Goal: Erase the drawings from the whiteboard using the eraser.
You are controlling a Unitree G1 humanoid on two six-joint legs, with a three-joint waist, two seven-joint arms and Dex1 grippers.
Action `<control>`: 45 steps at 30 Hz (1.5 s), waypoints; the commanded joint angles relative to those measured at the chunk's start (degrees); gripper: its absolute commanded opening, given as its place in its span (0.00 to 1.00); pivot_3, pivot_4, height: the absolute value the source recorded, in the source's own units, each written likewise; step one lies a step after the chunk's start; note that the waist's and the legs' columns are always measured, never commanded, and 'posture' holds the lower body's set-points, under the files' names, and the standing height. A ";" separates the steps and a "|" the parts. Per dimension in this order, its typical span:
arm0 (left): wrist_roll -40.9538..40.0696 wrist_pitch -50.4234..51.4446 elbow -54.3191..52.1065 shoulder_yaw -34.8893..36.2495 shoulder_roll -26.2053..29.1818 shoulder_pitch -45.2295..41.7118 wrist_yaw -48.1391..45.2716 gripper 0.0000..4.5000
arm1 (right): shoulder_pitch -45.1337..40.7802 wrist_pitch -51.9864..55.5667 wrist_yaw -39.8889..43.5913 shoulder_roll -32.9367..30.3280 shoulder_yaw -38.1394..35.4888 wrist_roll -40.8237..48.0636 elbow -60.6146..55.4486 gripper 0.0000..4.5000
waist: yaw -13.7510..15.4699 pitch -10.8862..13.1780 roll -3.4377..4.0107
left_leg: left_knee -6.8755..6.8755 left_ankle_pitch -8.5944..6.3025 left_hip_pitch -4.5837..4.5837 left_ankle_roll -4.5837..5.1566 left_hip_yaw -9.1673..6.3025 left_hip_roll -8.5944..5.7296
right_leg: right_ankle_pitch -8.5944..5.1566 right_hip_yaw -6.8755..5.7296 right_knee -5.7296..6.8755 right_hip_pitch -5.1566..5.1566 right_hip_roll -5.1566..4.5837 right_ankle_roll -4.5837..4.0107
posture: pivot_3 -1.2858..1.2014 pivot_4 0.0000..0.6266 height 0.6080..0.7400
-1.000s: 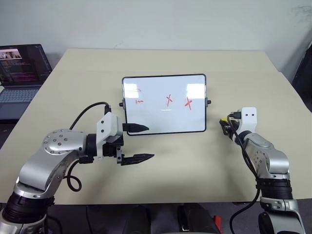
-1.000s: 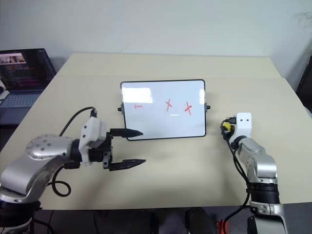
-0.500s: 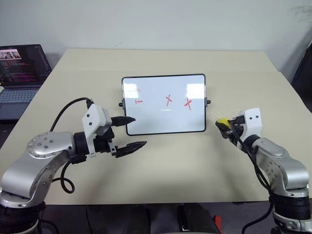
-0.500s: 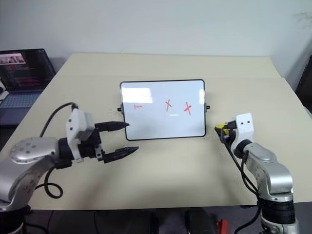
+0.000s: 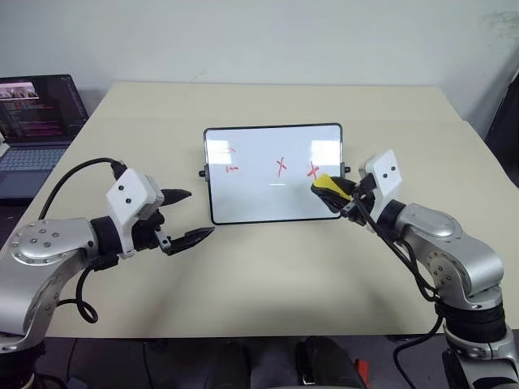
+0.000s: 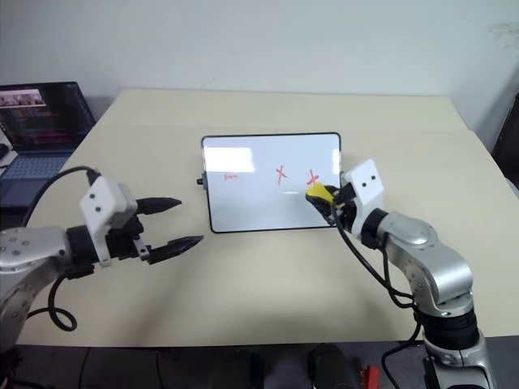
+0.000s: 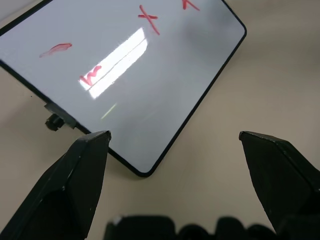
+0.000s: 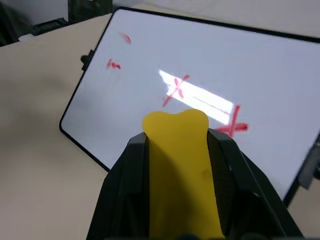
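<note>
At the far left, off the table's edge, an open dark laptop sits with its screen lit. Next comes the left gripper, hovering above the pale beige tabletop just short of the board's lower left corner, its two black fingers spread well apart and holding nothing.

In the middle of the table stands the small glossy white board with a thin black frame and rounded corners, tilted back a little, a small black knob on its left side. The red marker drawings are all on it: a short dash and a squiggle near the upper left, an X around the centre, and a second X further right.

Right of that, the right gripper reaches in over the board's lower right part, its fingers clamped on the small yellow eraser block. The eraser's tip sits just below the right-hand X; whether it touches the board I cannot tell.
</note>
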 commanded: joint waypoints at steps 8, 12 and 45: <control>6.20 -2.66 5.37 1.38 0.07 -3.10 4.27 1.00 | -9.57 -10.14 0.10 5.86 11.09 -9.18 7.89 0.27 | -0.12 0.00 0.00 | 0.01 0.00 0.01 0.00 0.00 0.00 | 0.01 -0.02 0.07 -0.04 -0.03 -0.01 | 0.52 0.24 1.00; 7.44 -2.14 5.95 0.75 -0.66 -3.84 6.17 1.00 | -12.41 -13.67 0.08 7.94 13.54 -12.82 11.87 0.27 | -0.04 0.00 0.00 | 0.01 0.00 -0.06 0.00 -0.05 0.03 | 0.01 -0.06 0.06 -0.08 -0.09 -0.03 | 0.52 0.24 1.00; 9.13 -1.95 9.76 -1.88 -1.31 -8.30 5.71 1.00 | -44.71 -42.43 2.01 25.04 15.58 -31.08 68.36 0.27 | -0.12 0.00 -0.03 | 0.03 0.01 -0.20 -0.01 -0.01 0.02 | 0.00 -0.07 0.44 -0.38 -0.32 -0.12 | 0.52 0.24 1.00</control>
